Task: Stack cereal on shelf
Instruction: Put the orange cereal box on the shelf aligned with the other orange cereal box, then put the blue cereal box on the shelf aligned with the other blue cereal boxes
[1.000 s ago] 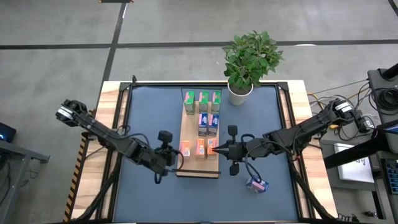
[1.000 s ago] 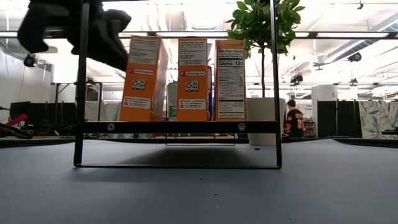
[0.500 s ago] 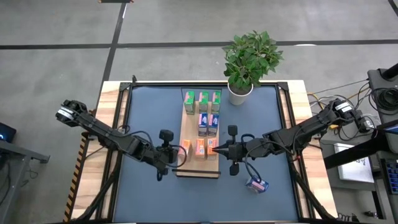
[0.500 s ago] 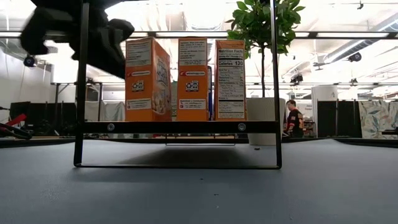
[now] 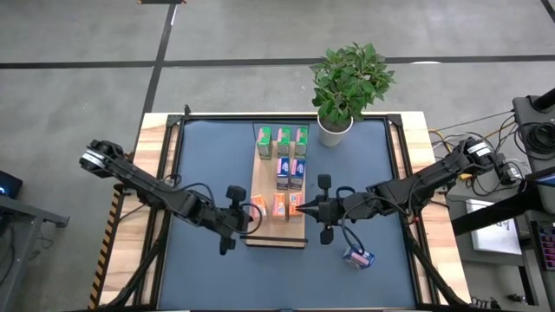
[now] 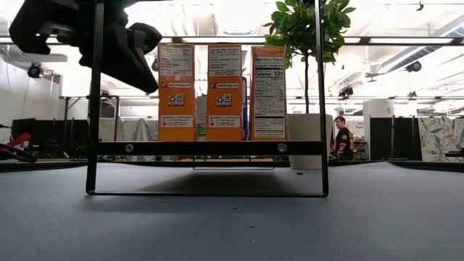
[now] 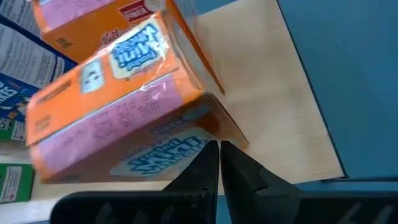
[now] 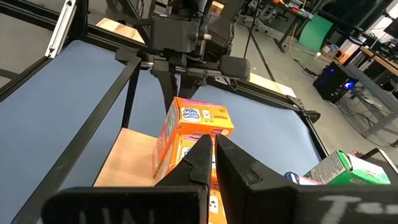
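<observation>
Touching orange cereal box (image 5: 258, 206), shut left hand (image 5: 245, 217), on shelf (image 5: 276, 236)

i'm looking into a big open lab hall: ceiling light strips (image 6: 406, 40), camera tripods (image 8: 258, 34), a computer tower (image 8: 331, 81) behind.

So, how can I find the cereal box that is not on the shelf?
Start from the potted plant at the table's far edge and come toward the near right corner. There one blue-purple box lies alone on the dark mat, off the wooden shelf where the others stand.
</observation>
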